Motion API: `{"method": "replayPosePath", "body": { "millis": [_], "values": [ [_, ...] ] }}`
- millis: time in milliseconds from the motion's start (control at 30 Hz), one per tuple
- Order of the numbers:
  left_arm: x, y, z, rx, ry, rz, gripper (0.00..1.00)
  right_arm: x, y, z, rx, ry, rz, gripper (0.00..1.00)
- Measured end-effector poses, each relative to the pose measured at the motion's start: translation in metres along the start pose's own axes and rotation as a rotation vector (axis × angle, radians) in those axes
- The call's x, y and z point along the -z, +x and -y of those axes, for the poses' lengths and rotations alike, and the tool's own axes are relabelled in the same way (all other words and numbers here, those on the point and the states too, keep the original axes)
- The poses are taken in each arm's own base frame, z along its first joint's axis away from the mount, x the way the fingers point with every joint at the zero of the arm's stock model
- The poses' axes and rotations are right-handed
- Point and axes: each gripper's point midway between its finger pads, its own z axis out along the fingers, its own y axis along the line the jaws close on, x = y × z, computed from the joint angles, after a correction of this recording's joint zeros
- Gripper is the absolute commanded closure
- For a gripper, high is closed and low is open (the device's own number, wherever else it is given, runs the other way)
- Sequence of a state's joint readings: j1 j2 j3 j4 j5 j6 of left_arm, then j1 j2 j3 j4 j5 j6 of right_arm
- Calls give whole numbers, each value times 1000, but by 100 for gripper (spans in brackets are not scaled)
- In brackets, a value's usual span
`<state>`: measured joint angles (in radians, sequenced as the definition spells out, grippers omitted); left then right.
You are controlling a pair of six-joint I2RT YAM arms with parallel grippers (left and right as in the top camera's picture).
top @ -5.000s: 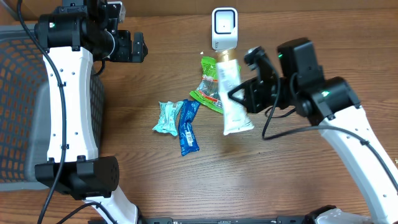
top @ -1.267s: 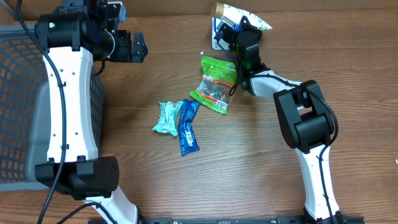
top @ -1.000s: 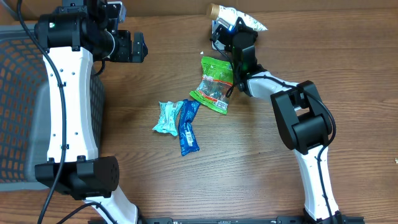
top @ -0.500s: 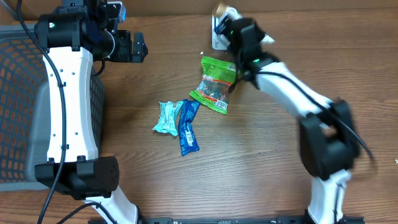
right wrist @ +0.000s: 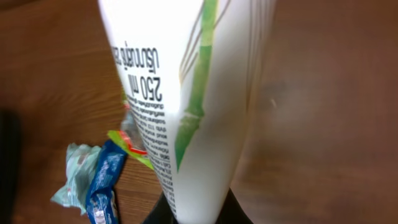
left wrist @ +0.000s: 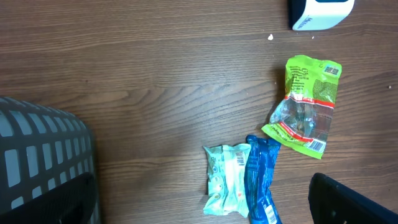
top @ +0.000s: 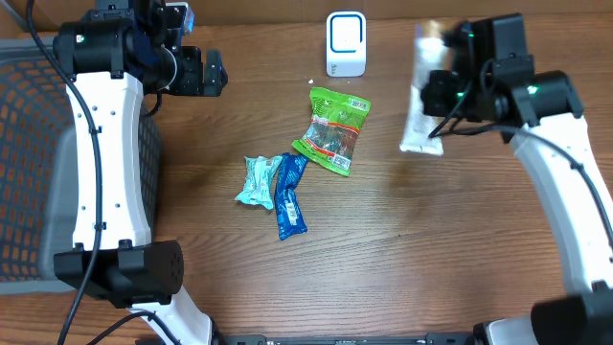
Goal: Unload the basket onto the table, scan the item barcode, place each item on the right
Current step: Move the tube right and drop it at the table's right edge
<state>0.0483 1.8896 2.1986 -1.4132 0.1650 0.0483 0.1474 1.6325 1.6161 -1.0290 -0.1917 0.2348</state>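
Right of scanner (top: 346, 43), above table (top: 431, 249): right pincer (top: 439, 94) clamps white tube (top: 421, 110).

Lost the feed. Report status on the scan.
Left gripper open, empty. Right gripper shut on tube, held right of scanner. Nothing between them.

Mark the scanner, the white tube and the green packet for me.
scanner (top: 346, 38), overhead view, centre of its white front face.
white tube (right wrist: 186, 56), right wrist view, on its printed body.
green packet (top: 332, 131), overhead view, middle of the pack.
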Motion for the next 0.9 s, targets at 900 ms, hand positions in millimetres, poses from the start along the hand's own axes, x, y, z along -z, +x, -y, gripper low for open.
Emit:
{"method": "replayPosePath", "body": {
  "millis": [900],
  "values": [
    [0,0,0,0,0,0,1,-36,55,317,-1138,265,403,91]
  ]
}}
